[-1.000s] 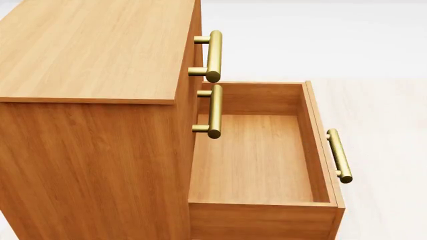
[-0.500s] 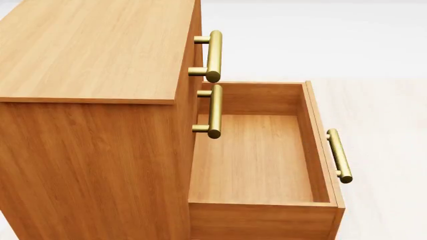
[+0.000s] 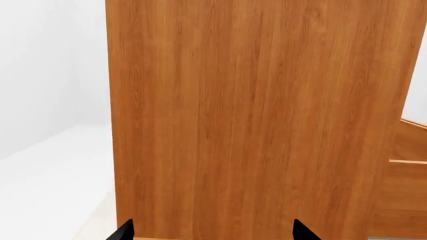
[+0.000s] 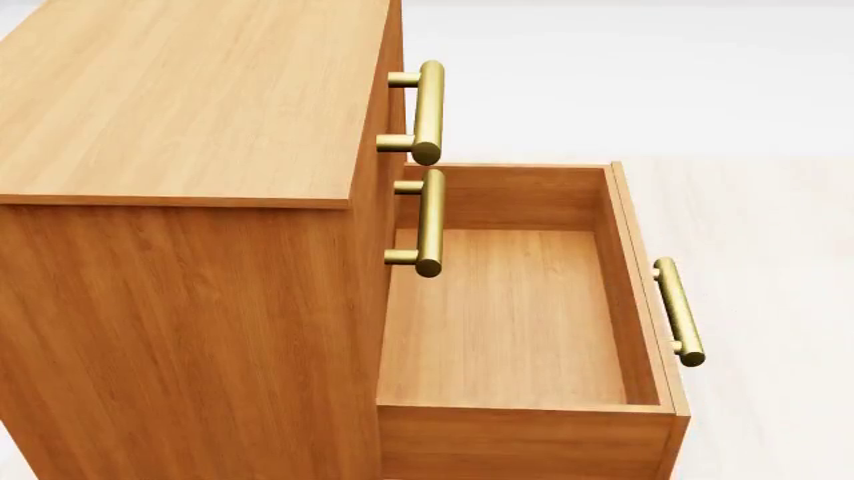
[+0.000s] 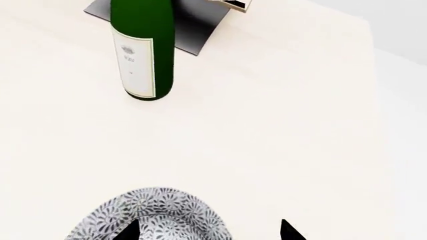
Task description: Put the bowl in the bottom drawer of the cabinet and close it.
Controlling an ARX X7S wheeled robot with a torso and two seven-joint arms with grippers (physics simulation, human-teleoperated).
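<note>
**One bowl, one open drawer: bowl lies directly under the right gripper**

Two grippers are recorded, each shown only as a pair of dark fingertips at the frame edge of its own wrist view.

Right gripper (image 5: 208,231): tips are spread wide and nothing is held. The small round white bowl with blue-grey speckled floral pattern (image 5: 150,216) is seen just beneath it on the pale cream surface (image 5: 280,130), its rim overlapping the nearer tip. The bowl is round, so no long axis governs the approach. The right arm is judged the nearer; a short descent is called for.

Left gripper (image 3: 212,232): tips are parted and empty, faced close against the side panel of the boxy orange-brown wood-grain cabinet (image 3: 253,110).

Head view: the shallow orange-brown bottom drawer with brass bar handle (image 4: 514,320) is shown pulled out and empty. Neither the bowl nor either gripper is shown there.

Right wrist view only: a green glass wine bottle with white label (image 5: 141,47) is shown standing well beyond the bowl, beside a dark grey base plate (image 5: 197,31).
</note>
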